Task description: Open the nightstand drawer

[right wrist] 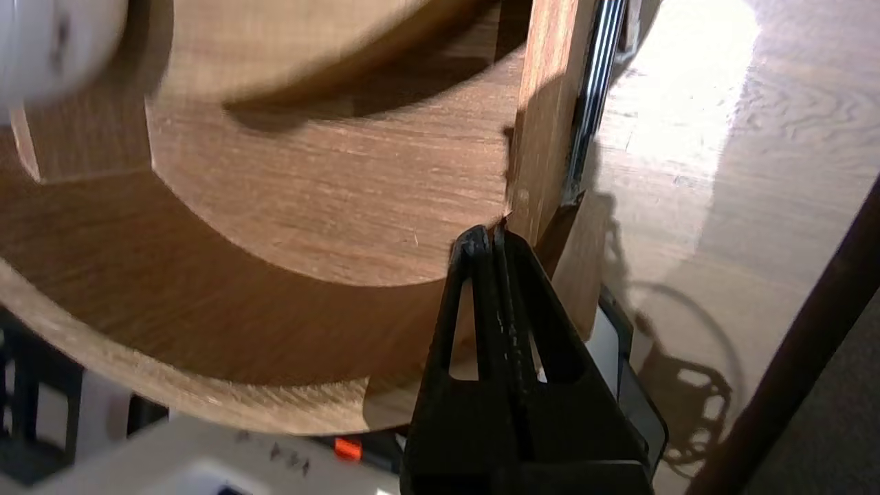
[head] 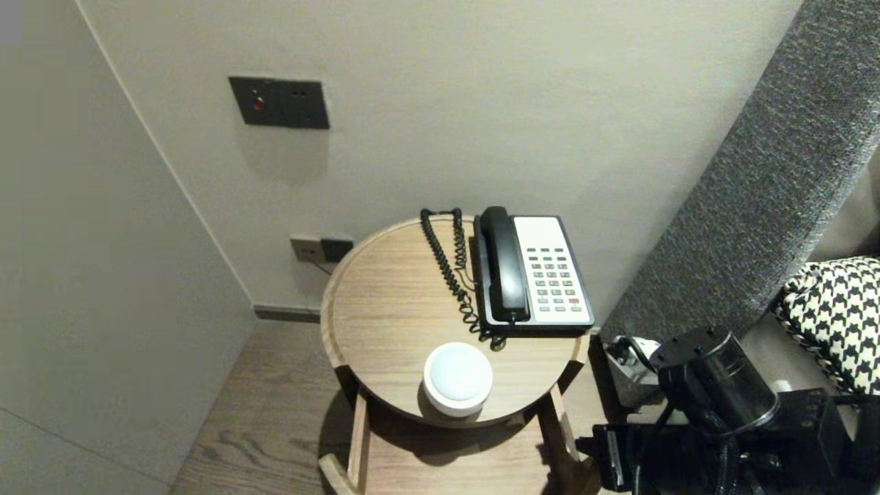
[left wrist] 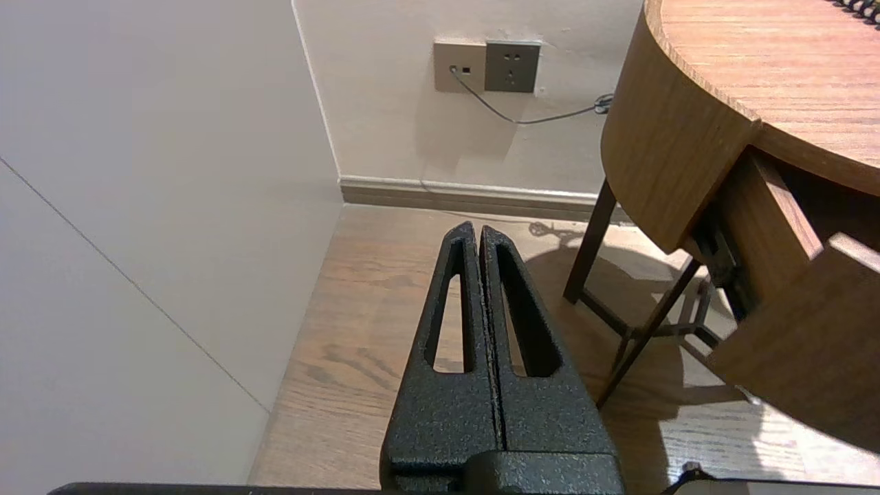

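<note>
Pointing at the drawer (right wrist: 543, 103), the right gripper (right wrist: 489, 232) is fully closed and empty; left gripper (left wrist: 479, 230) likewise.

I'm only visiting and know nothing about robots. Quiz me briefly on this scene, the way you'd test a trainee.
1. True or false: the black handset lies in its cradle on the telephone.
2. Where does the white round puck sit? A: on the floor. B: on the wooden table, near the edge closest to the robot. C: on top of the telephone.
3. Fill in: the left tool and the right tool are both ___.
Key: 1 true; 2 B; 3 shut.
</note>
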